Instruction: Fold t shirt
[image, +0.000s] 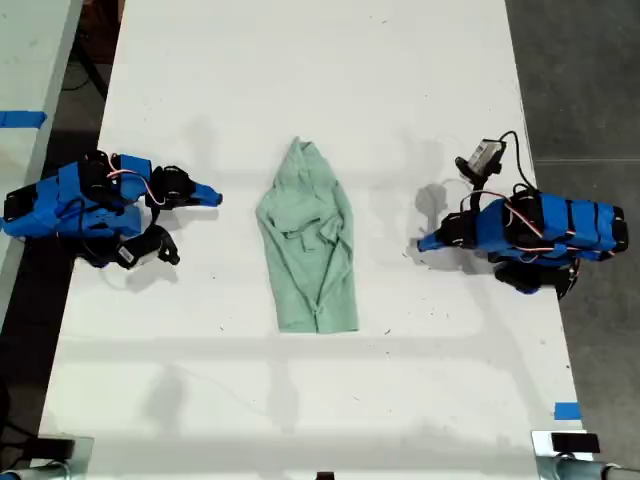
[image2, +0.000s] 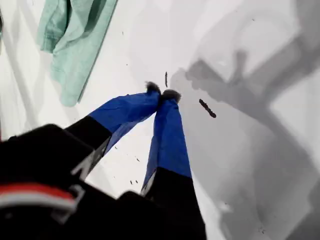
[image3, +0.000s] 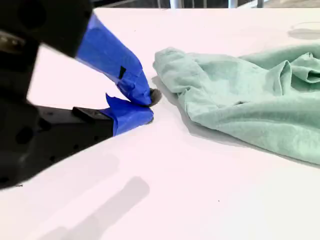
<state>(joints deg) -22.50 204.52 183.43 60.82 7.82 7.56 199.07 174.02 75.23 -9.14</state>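
The shirt lies mid-worktop between the arms, long axis running up and down the exterior view, narrow end at top. It looks light, limp and wrinkled, so pinch a hem corner. My first hand and my second hand are both closed, empty.

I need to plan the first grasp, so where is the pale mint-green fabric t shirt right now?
The pale mint-green fabric t shirt lies bunched lengthwise at the middle of the white table in the exterior view, between the two blue arms, touching neither.
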